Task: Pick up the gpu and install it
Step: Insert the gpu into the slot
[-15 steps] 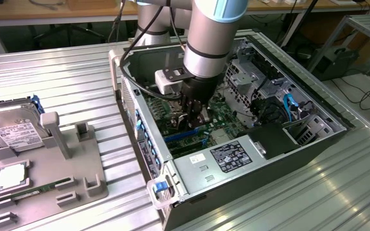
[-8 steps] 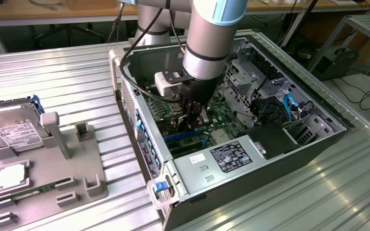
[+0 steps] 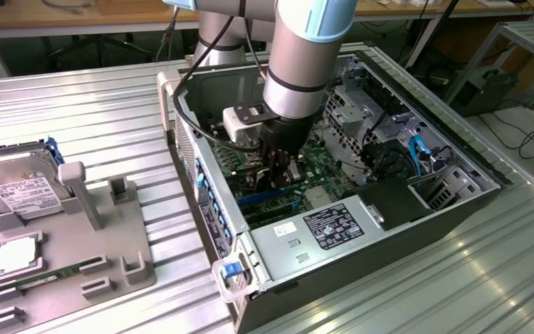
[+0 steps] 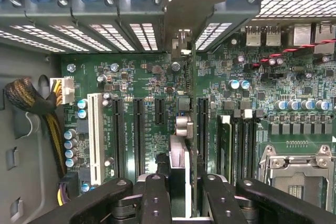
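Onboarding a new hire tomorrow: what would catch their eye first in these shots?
The arm reaching down into the open computer case, its hand low over the green motherboard, shut on the gpu, which stands edge-on among the expansion slots. Then, at the exterior view's left, the grey parts holder with a silver hard drive and a green memory stick.

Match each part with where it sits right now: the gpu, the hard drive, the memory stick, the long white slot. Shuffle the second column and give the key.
Column one:
1. gpu
2. hard drive
3. memory stick
4. white slot

Column two:
A. on the green motherboard, beside black slots
B. lying low in the grey holder, outside the case
C. gripped between the fingers, over the motherboard
D. silver with a white label, at the exterior view's left edge

Pairs: 1-C, 2-D, 3-B, 4-A
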Robot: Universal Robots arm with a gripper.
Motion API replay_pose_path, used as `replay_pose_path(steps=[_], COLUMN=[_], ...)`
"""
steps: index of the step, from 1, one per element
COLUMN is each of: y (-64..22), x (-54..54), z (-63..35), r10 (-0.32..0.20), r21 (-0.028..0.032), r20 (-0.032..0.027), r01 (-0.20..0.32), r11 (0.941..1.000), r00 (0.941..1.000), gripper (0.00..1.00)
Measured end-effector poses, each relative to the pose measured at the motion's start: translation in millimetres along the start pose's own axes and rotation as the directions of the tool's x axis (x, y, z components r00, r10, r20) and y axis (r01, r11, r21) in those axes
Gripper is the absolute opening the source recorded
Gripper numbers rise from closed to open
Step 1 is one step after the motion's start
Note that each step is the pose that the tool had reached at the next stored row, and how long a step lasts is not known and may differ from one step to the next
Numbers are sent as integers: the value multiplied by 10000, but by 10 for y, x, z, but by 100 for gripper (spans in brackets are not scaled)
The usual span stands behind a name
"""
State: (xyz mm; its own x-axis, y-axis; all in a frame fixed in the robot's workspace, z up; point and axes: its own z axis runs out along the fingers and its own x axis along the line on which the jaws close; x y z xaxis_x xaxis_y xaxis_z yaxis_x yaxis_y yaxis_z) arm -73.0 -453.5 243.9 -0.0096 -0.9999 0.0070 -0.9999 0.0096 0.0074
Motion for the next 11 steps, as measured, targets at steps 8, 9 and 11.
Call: replay_pose_path(steps=[8,9,11], y=[0,0,0], x=[-4,-6,-9], z=[27,30,32], r10=[0,0,0], r21=[-2,0,0], r20=[-2,2,3], r01=[0,0,0], r11=[10000,10000,10000], r00=[10000,10000,10000], gripper=[28,28,28])
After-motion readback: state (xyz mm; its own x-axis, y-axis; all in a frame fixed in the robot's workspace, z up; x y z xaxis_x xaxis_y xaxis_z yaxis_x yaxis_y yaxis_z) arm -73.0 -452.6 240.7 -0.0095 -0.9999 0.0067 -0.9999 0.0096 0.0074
